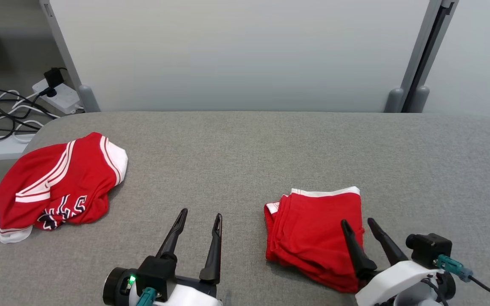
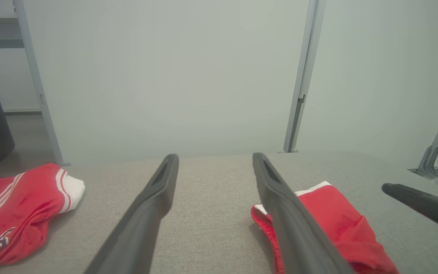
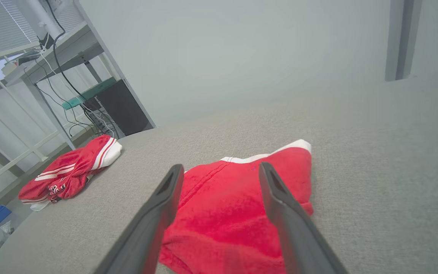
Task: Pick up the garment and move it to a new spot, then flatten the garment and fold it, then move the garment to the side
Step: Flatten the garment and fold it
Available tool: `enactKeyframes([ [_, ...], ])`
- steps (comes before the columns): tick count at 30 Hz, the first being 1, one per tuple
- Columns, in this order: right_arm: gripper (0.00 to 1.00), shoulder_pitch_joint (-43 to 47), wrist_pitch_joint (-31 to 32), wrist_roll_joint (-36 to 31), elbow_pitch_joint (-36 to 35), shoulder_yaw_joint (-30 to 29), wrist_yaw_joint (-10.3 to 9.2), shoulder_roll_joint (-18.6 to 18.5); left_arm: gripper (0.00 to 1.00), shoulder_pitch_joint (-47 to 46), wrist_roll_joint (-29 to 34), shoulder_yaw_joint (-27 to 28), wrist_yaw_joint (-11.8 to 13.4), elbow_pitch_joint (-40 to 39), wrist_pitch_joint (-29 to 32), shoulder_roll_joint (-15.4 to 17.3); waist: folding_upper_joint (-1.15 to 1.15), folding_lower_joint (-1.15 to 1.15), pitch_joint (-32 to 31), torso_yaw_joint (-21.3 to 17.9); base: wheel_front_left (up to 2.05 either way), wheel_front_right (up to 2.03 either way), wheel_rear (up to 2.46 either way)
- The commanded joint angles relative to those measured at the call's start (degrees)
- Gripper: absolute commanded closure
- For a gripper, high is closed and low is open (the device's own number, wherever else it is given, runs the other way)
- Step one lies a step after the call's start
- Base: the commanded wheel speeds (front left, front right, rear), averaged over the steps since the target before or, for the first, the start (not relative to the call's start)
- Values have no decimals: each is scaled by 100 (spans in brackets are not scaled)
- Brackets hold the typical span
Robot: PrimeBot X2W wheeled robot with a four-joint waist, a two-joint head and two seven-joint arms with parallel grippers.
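A folded red garment [image 1: 315,231] with white trim lies on the grey table [image 1: 270,148], right of centre near the front. My right gripper [image 1: 358,223] hovers open over its near right part, empty; the right wrist view shows the folded garment [image 3: 238,205] between and beyond the fingers. My left gripper [image 1: 200,214] stands open over bare table left of the folded garment [image 2: 337,224], holding nothing. A second garment [image 1: 55,182], a crumpled red jersey with white stripes and lettering, lies at the table's left edge.
Power strips and tangled cables [image 1: 11,110] lie on the floor beyond the table's far left corner. A pale partition wall [image 1: 236,51] with grey posts stands behind the table. The right gripper's finger [image 2: 424,205] enters the left wrist view at right.
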Motion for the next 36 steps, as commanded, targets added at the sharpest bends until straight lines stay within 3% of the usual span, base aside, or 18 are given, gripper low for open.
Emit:
enactKeyframes([
  [1, 0, -217, -142, -232, -122, -3, 0, 20, 0, -48, -75, 245, 56, -170, -59, -7, 0, 0, -21, -82, 0, 0, 0],
  [12, 0, 143, -512, -1021, -41, -821, 0, -106, 0, 256, -594, 770, 160, -174, -59, -7, 0, 0, -93, -305, 0, 0, 0],
  [23, 0, 804, -548, -1008, -804, -788, 0, -303, 0, 663, -242, 1277, -24, -271, -59, -7, 0, 0, -189, -284, 0, 0, 0],
  [30, 0, 1105, -549, -917, -1031, -913, 0, -302, 0, 881, 54, 1461, -224, -348, -59, -7, 0, 0, -278, -248, 0, 0, 0],
  [36, 0, 1203, -549, -1038, -1085, -844, 0, -306, 0, 991, 94, 1516, -243, -277, -59, -7, 0, 0, -351, -225, 0, 0, 0],
])
